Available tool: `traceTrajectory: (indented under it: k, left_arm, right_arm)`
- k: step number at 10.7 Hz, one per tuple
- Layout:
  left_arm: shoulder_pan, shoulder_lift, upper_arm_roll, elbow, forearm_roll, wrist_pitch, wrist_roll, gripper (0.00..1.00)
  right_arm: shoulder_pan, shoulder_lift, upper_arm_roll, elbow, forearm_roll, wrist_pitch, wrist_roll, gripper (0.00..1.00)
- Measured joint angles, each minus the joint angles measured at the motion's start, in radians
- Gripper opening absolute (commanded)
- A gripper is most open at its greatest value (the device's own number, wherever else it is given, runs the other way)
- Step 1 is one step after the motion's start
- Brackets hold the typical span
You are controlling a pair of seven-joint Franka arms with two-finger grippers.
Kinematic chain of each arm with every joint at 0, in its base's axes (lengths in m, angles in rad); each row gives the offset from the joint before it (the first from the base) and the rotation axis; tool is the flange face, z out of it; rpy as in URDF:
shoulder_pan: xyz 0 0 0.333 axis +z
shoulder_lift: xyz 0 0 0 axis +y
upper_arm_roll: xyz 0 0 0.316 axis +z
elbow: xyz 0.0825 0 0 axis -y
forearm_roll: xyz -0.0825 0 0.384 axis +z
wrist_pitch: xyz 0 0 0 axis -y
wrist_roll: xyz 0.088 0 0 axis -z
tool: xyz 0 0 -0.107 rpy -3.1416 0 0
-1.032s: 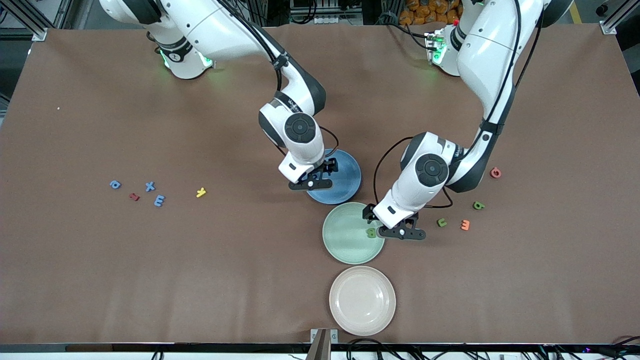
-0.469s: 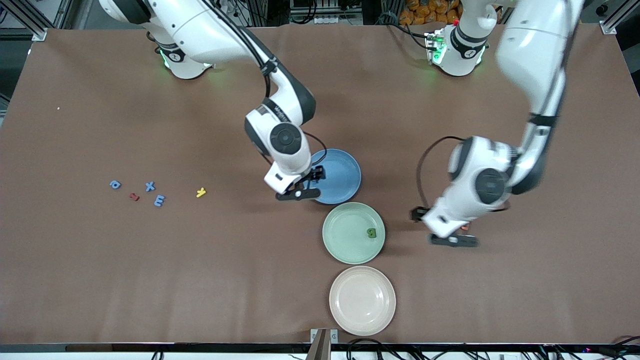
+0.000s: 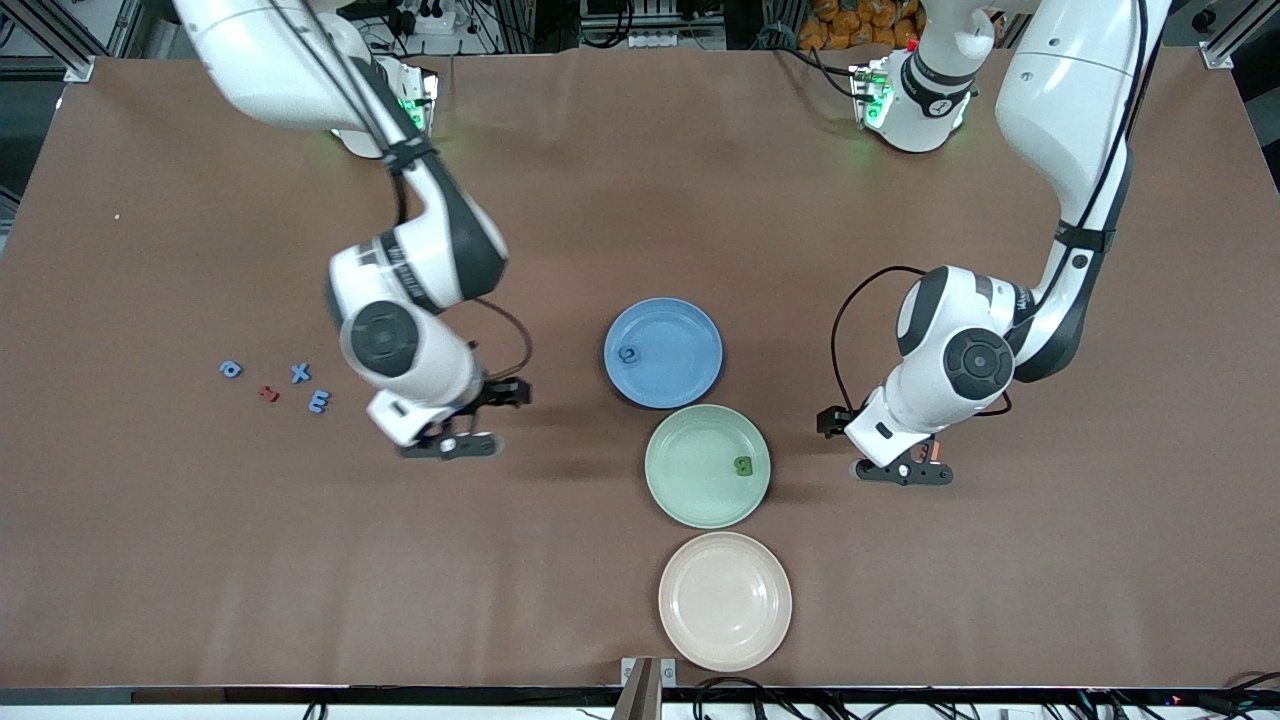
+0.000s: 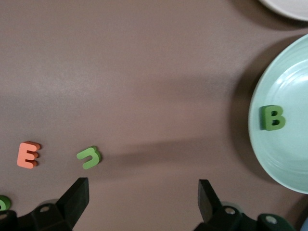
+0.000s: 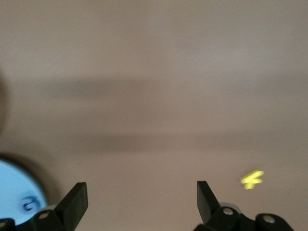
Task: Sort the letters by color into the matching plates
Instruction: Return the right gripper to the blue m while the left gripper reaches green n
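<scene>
A blue letter (image 3: pixel 627 354) lies in the blue plate (image 3: pixel 690 340). A green B (image 3: pixel 743 465) lies in the mint green plate (image 3: pixel 690 480). The beige plate (image 3: pixel 725 600) holds nothing. My right gripper (image 3: pixel 448 442) is open and empty over bare table between the blue plate and three blue letters (image 3: pixel 300 373). A yellow letter (image 5: pixel 252 179) shows in the right wrist view. My left gripper (image 3: pixel 903 472) is open and empty, low beside the green plate toward the left arm's end. A green letter (image 4: pixel 89 157) and an orange E (image 4: pixel 28 154) lie near it.
A red letter (image 3: pixel 267 393) lies among the blue letters. Another green letter (image 4: pixel 4 202) shows at the edge of the left wrist view. The three plates stand in a row at the table's middle. The blue plate (image 5: pixel 17 192) shows in the right wrist view.
My right gripper left the blue plate and moved toward the right arm's end, uncovering the blue letter. My left gripper moved off the green plate toward the left arm's end.
</scene>
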Motion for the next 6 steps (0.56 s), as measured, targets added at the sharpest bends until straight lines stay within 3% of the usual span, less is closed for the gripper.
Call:
traceTrajectory:
  k: [3, 6]
  left_arm:
    - [0.028, 0.024, 0.006, -0.022, 0.001, 0.019, 0.000, 1.00]
    - [0.054, 0.051, 0.014, -0.044, 0.001, 0.058, 0.000, 1.00]
  right_arm:
    - [-0.179, -0.016, 0.000, -0.008, -0.002, 0.017, -0.058, 1.00]
    - [-0.293, -0.019, 0.001, -0.058, 0.000, 0.109, -0.063, 1.00]
